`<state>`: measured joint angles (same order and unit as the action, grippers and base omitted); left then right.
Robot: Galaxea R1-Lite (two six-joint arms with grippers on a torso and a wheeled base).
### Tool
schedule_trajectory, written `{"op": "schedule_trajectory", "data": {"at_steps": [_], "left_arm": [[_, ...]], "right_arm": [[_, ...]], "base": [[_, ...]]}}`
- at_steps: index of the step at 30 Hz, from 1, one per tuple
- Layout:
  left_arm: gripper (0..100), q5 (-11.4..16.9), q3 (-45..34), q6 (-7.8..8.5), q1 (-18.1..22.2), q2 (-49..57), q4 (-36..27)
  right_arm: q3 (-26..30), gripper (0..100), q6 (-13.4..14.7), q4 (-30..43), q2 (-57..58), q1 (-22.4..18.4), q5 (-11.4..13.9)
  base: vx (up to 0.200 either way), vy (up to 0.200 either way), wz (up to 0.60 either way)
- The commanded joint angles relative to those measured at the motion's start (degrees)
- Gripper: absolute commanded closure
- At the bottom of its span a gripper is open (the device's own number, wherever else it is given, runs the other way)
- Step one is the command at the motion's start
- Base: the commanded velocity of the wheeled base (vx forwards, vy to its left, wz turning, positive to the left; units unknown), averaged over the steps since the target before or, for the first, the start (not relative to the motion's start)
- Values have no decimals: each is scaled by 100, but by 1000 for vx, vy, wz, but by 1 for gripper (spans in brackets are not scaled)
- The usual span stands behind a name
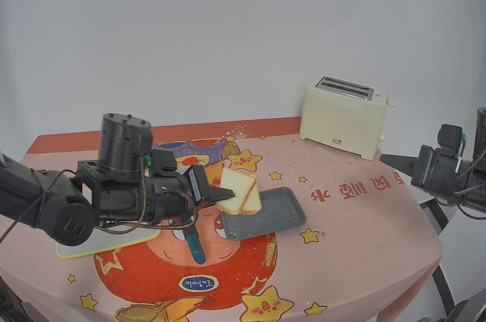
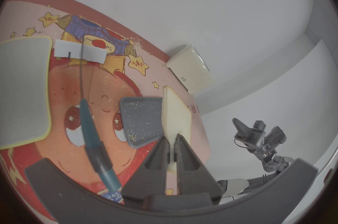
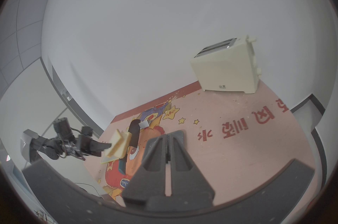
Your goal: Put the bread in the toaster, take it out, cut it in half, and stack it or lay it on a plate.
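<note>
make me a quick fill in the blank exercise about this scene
1. The left gripper is shut on the ____.
2. It holds this above the ____ tray.
3. The toaster has slots that are ____.
4. The right gripper holds ____.
Missing words: bread, grey, empty, nothing.

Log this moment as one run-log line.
left pincer: shut on bread over plate | right pincer: shut, empty | knife: beside plate

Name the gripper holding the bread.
The left gripper, shut on the bread above the grey tray; the right gripper is empty, near the toaster.
</note>
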<state>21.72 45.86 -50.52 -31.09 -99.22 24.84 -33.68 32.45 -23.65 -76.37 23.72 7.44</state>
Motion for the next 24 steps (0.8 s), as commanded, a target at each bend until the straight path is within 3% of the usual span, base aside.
{"op": "schedule_trajectory", "data": {"at_steps": [1,2,3,7,11,12,24], "left_arm": [[100,-10,389,-230,-126,-572,56],[100,-10,389,-230,-126,-572,56],[100,25,608,-433,-143,-669,38],[100,25,969,-934,-143,-994,12],[100,34,969,-1145,-179,-1179,12],[100,25,969,-1259,-214,-1293,20],[100,25,977,-1303,-249,-1609,56]], "right_arm": [[-51,100,-11,150,369,-149,39],[-51,100,-11,150,369,-149,39],[-68,100,-2,150,316,-228,39],[-59,100,-2,71,184,-280,39],[-42,100,-11,80,193,-289,39],[-51,100,-11,80,202,-280,39],[-51,100,-11,71,175,-254,47]], "base": [[0,0,0],[0,0,0],[0,0,0],[0,0,0],[0,0,0],[0,0,0],[0,0,0]]}}
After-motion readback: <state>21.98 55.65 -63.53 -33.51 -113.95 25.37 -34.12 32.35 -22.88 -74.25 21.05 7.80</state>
